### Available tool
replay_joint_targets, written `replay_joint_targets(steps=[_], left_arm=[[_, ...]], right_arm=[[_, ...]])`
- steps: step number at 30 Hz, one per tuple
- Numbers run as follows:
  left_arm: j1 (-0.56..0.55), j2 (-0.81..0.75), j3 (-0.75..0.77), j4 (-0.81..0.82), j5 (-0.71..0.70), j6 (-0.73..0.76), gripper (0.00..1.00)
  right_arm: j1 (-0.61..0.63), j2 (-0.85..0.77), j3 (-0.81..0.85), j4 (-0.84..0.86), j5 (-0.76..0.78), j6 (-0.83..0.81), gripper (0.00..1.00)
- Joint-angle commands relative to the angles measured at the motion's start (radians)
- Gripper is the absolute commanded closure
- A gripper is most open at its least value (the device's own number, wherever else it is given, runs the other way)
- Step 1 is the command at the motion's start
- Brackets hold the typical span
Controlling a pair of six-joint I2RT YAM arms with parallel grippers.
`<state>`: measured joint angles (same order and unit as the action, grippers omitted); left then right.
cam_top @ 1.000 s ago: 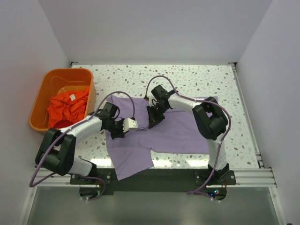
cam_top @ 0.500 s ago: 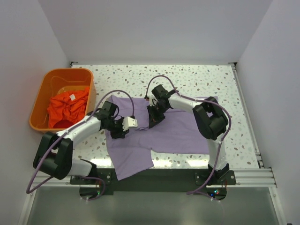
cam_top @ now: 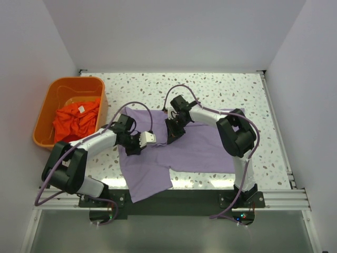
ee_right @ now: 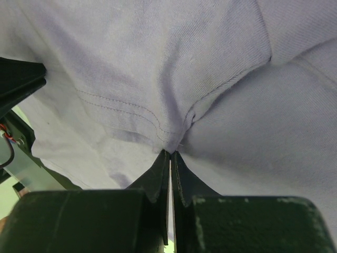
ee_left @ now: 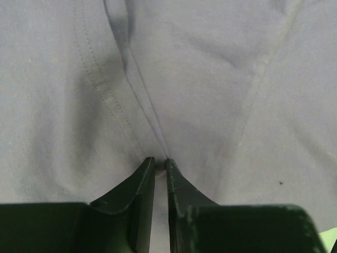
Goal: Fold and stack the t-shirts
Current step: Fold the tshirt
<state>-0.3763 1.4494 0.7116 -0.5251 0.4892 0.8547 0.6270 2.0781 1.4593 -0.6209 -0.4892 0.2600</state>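
The lavender t-shirt [cam_top: 195,150] lies spread mid-tabletop [cam_top: 226,89], overhanging the edge at 6 o'clock. The left hand [ee_left: 159,162] nips a ridge of it, with cloth fanning out toward 12 o'clock. The right hand [ee_right: 170,154] is clenched on a stitched hem (tips together). The orange-red t-shirt [cam_top: 76,121] sits in the basket [cam_top: 58,87] at 10 o'clock.

An orange plastic basket [cam_top: 46,108] sits at the left side of the worktop [cam_top: 221,89], close against the left wall. The worktop is pale and speckled – white with dark flecks – and brightly lit along its near edge. Plain white walls [cam_top: 174,31] close it in on three sides. A metal rail [cam_top: 279,197] runs along the near edge.
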Motion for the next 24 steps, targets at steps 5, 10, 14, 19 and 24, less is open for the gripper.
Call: replay_joint_targets(steps=[5, 10, 14, 19, 24], left_arm=[[-0.006, -0.006, 0.015, 0.011, -0.011, 0.015, 0.95], [-0.006, -0.030, 0.022, 0.002, -0.008, 0.014, 1.00], [-0.006, -0.079, 0.075, -0.065, 0.005, 0.014, 1.00], [-0.006, -0.124, 0.126, -0.150, 0.038, 0.014, 1.00], [-0.007, -0.141, 0.150, -0.210, 0.061, 0.007, 1.00]], right_arm=[[-0.007, -0.053, 0.016, 0.009, -0.005, -0.007, 1.00], [-0.009, -0.052, 0.022, 0.007, -0.008, -0.010, 1.00], [-0.010, -0.067, 0.032, 0.003, -0.015, -0.013, 1.00], [-0.009, -0.095, 0.038, 0.001, -0.022, -0.011, 1.00], [-0.009, -0.098, 0.039, -0.008, -0.032, -0.011, 1.00]])
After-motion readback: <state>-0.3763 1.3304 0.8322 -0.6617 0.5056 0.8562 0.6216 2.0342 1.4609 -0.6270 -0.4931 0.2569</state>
